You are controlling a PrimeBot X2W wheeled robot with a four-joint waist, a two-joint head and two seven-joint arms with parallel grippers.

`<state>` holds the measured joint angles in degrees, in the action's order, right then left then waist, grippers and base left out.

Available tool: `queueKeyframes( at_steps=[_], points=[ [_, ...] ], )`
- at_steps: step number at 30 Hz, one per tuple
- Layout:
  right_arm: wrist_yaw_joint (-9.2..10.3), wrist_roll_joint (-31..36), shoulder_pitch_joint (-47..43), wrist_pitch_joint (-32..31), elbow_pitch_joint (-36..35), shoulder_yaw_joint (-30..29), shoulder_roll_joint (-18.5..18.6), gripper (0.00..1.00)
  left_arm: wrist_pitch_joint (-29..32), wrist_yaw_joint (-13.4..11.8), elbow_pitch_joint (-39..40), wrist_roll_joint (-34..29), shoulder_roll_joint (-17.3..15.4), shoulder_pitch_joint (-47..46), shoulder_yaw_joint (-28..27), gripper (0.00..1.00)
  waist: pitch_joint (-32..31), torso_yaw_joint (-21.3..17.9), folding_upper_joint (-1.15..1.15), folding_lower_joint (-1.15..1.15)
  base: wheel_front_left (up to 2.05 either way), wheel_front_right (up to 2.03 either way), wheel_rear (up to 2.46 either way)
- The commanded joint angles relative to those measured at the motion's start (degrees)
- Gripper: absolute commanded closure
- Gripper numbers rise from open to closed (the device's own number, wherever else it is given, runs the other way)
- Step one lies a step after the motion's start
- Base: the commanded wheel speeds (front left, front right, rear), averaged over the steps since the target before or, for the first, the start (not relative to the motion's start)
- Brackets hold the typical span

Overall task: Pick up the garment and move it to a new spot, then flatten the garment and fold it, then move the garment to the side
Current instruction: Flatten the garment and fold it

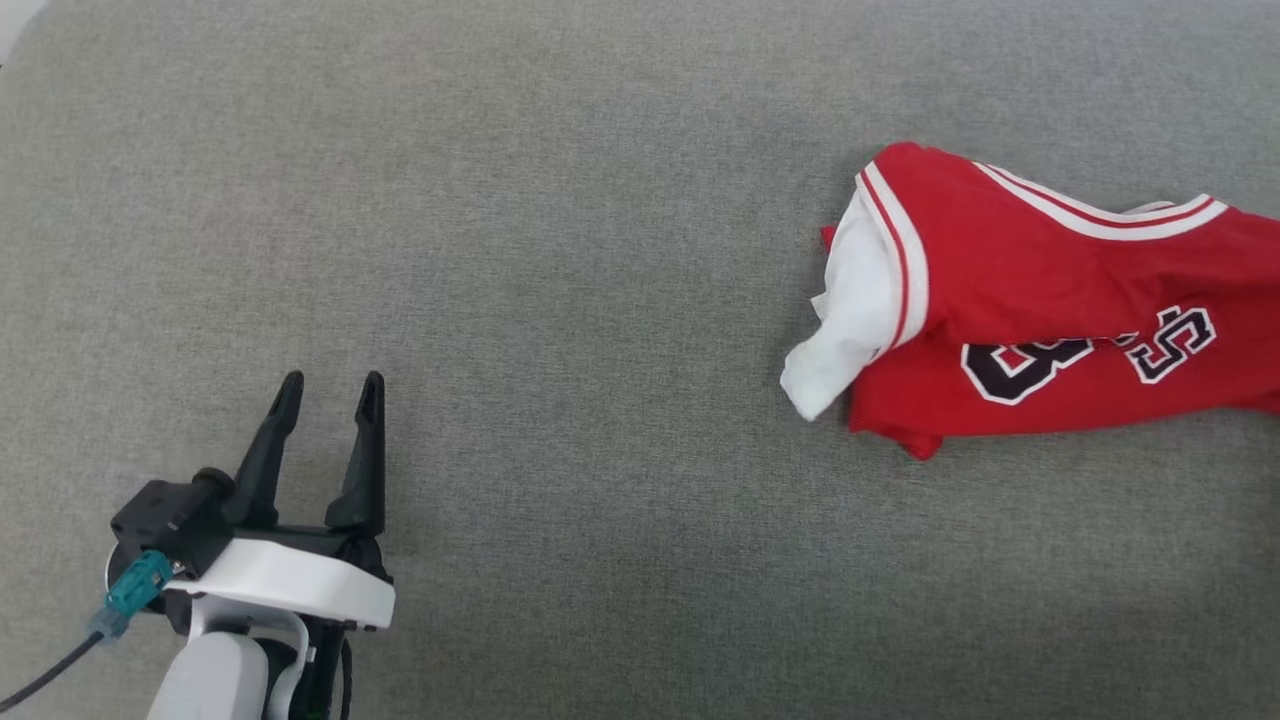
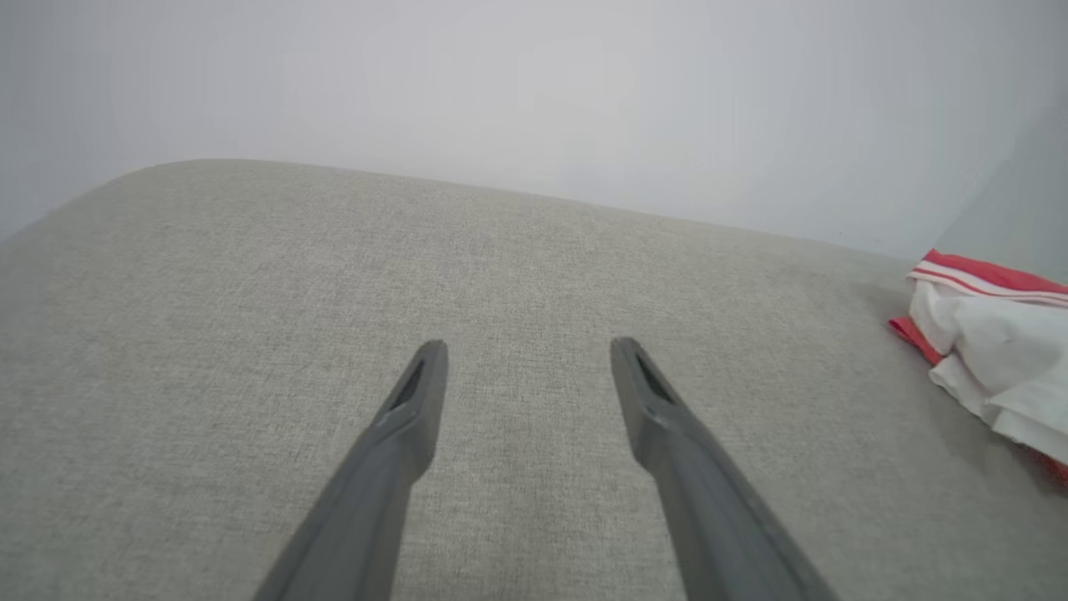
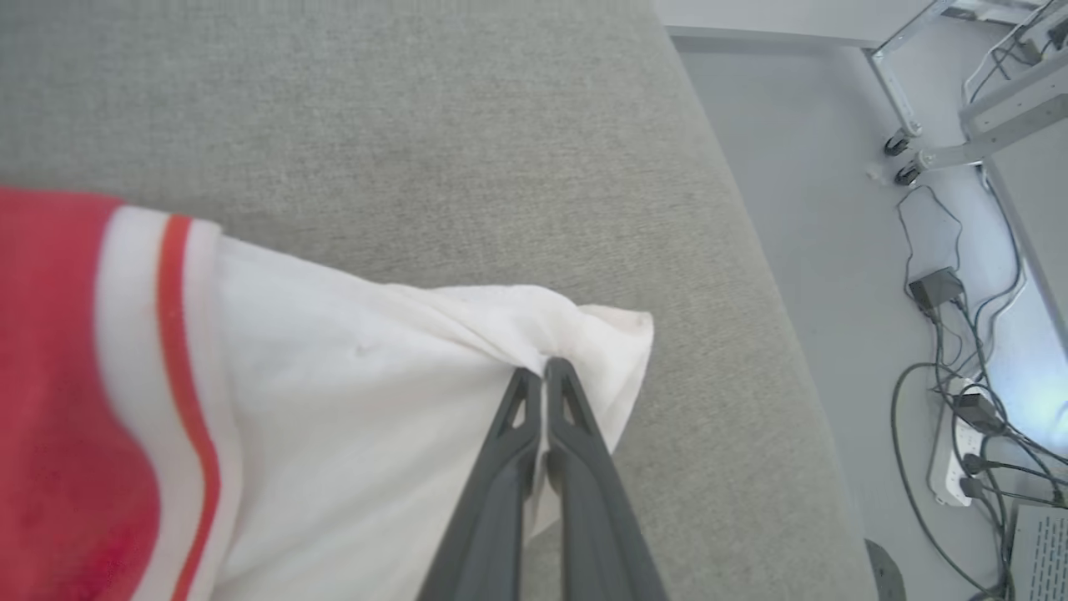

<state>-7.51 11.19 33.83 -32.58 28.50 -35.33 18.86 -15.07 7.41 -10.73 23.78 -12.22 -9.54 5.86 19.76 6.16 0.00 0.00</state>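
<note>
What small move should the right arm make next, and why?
Probably lift the right gripper a little and draw it toward the bare middle of the grey surface. It is shut on the garment at its white sleeve, the garment lies bunched near the edge, and the left gripper is open, far off.

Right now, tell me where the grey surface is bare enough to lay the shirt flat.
Bare: the wide grey surface between the open left claw and the garment. Crowded: the right side, where the garment lies bunched, right claw shut on its white sleeve.
</note>
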Motion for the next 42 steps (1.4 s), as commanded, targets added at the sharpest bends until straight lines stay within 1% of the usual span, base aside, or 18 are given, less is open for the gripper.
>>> queueKeyframes(
  at_steps=[1, 4, 7, 9, 12, 13, 14, 15, 19, 23, 26, 27, 30, 32, 34, 36, 38, 42],
  points=[
    [0.04, 1.89, -0.44, 1.09, -1.63, -1.72, -0.28, 1.00, -0.12, 0.12, 0.29, -0.02, -0.44, -1.11, 0.23, 0.00, -0.09, -0.20, 0.00, 0.00, 0.00, 0.00, 0.00],
    [0.03, 4.97, -0.29, 2.10, -3.45, -3.70, -2.07, 1.00, -0.12, 0.12, 0.41, 0.06, -1.18, -1.65, 0.47, 0.00, -0.17, -0.59, 0.00, 0.00, 0.00, 0.00, 0.00],
    [0.03, 6.69, 0.14, 2.99, -4.42, -5.59, -2.77, 1.00, -0.12, 0.12, 0.59, 0.05, -1.67, -2.18, 0.94, 0.00, -0.15, -1.01, 0.00, 0.00, 0.00, 0.00, 0.00],
    [0.03, 6.20, 0.35, 2.82, -3.84, -6.05, -4.21, 1.00, -0.11, 0.12, 0.69, 0.18, -1.85, -2.31, 1.09, 0.00, -0.11, -1.47, 0.00, 0.00, 0.00, 0.00, 0.00],
    [0.03, 6.60, 0.55, 4.17, -3.82, -6.04, -4.99, 1.00, -0.12, 0.12, 0.66, 0.08, -2.28, -2.38, 1.44, 0.00, -0.11, -2.27, 0.00, 0.00, 0.00, 0.00, 0.00],
    [0.03, 6.35, 0.75, 4.98, -3.66, -6.07, -5.40, 0.78, -0.11, 0.12, 0.61, 0.09, -2.44, -2.46, 1.81, 0.00, -0.15, -2.55, 0.00, 0.00, 0.00, 0.00, 0.00],
    [0.03, 6.08, 0.86, 6.19, -3.83, -6.23, -5.72, 0.22, -0.12, 0.12, 0.66, 0.32, -2.61, -2.61, 2.19, 0.00, -0.22, -2.82, 0.00, 0.00, 0.00, 0.00, 0.00],
    [0.03, 5.95, 0.95, 7.61, -3.97, -6.47, -6.03, 0.00, -0.11, 0.12, 0.76, 0.42, -3.01, -2.91, 2.66, 0.00, -0.35, -3.07, 0.00, 0.00, 0.00, 0.00, 0.00],
    [0.03, 3.32, 0.16, 14.82, -5.41, -5.15, -7.60, 0.00, -0.12, 0.12, 1.57, 0.37, -6.54, -5.31, 6.65, 0.00, -1.27, -4.06, 0.00, 0.00, 0.00, 0.00, 0.00],
    [0.03, -0.48, -2.64, 22.45, -9.04, -0.75, -9.84, 0.00, -0.12, 0.12, 3.24, 2.42, -12.54, -9.70, 12.62, 0.00, -2.27, -6.13, 0.00, 0.00, 0.00, 0.00, 0.00],
    [0.03, -3.89, -4.87, 25.69, -12.88, 3.33, -12.49, 0.00, 0.40, 0.11, 3.81, 6.83, -17.94, -14.24, 19.67, 0.00, -2.77, -8.34, 0.00, 0.00, 0.00, 0.00, 0.00],
    [0.03, -3.89, -4.87, 25.69, -12.88, 3.33, -12.49, 0.00, 0.40, 0.11, 3.81, 6.83, -17.94, -14.24, 19.67, 0.00, -2.77, -8.34, 0.00, 0.00, 0.00, 0.00, 0.00],
    [0.03, -7.06, -7.19, 27.04, -16.17, 7.16, -14.14, 0.00, 6.22, 0.05, 5.51, 16.65, -22.21, -19.92, 28.06, 0.00, -2.51, -10.75, 0.00, 0.00, 0.00, 0.00, 0.00],
    [0.03, -8.64, -8.47, 27.21, -18.18, 9.38, -14.91, 0.00, 13.76, 0.05, 6.86, 27.08, -24.14, -23.45, 33.51, 0.00, -2.10, -12.30, 0.00, 0.00, 0.00, 0.00, 0.00],
    [0.03, -9.52, -9.47, 27.30, -19.99, 11.06, -15.36, 0.00, 21.88, 0.05, 8.50, 35.42, -26.76, -27.89, 38.17, 0.00, -1.51, -13.74, 0.00, 0.00, 0.00, 0.00, 0.00],
    [0.03, -9.97, -10.42, 27.20, -21.11, 12.52, -15.64, 0.00, 29.11, 0.04, 8.63, 44.46, -27.72, -31.01, 40.84, 0.00, -0.89, -15.04, 0.00, 0.00, 0.00, 0.00, 0.00],
    [0.03, -10.58, -11.10, 27.06, -22.05, 13.90, -15.86, 0.00, 33.90, 0.06, 8.61, 51.01, -28.13, -34.34, 41.86, 0.00, -0.16, -16.32, 0.00, 0.00, 0.00, 0.00, 0.00],
    [0.03, -12.27, -11.87, 27.01, -22.86, 16.26, -15.95, 0.00, 41.43, 0.06, 7.12, 59.21, -27.64, -38.48, 43.29, 0.00, 1.06, -18.61, 0.00, 0.00, 0.00, 0.00, 0.00]
  ],
)
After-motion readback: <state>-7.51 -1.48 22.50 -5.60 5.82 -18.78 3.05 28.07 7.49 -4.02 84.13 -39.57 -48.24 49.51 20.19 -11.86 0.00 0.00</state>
